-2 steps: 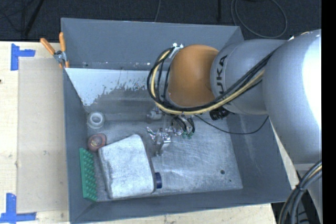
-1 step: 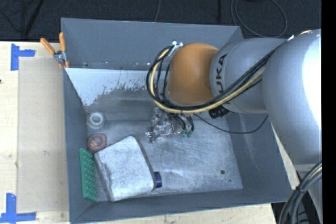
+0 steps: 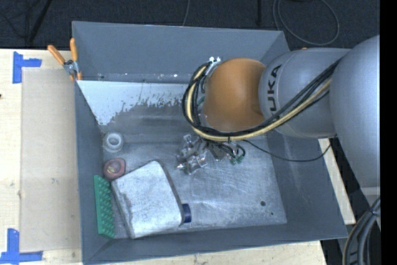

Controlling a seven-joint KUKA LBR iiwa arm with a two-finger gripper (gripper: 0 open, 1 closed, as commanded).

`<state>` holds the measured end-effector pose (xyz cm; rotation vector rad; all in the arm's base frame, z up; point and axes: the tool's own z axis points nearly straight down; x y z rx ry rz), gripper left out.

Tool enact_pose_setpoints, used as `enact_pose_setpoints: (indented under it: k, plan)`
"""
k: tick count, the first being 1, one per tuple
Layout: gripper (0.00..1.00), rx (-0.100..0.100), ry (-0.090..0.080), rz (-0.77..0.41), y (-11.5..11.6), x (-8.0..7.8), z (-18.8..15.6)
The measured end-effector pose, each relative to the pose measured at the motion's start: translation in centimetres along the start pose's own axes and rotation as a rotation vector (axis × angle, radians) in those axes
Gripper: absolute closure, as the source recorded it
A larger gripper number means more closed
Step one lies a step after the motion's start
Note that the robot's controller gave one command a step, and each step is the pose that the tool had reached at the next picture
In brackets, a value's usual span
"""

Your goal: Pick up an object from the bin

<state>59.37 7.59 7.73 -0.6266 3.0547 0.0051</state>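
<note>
No pick visible yet: my gripper [image 3: 193,157] sits low over bare floor mid-bin [image 3: 173,53], grey pouch [image 3: 146,198] nearby untouched, can't tell whether it's spread or pinched.

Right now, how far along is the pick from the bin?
Done: the jaws are low in the bin, near the middle of its floor. In hand: nothing shows held. Left: the grasp and lift; the grey pad, green studded strip, clear ring and reddish disc lie untouched at the left.
</note>
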Motion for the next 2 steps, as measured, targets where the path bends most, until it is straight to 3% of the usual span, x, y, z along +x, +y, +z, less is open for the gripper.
enact_pose_setpoints:
  k: [1, 2]
  plan:
    - [1.00, 0.002, 0.017, 0.291, 1.2, -2.3, -7.9]
    - [1.00, 0.007, 0.014, 0.206, -7.4, 1.8, -18.4]
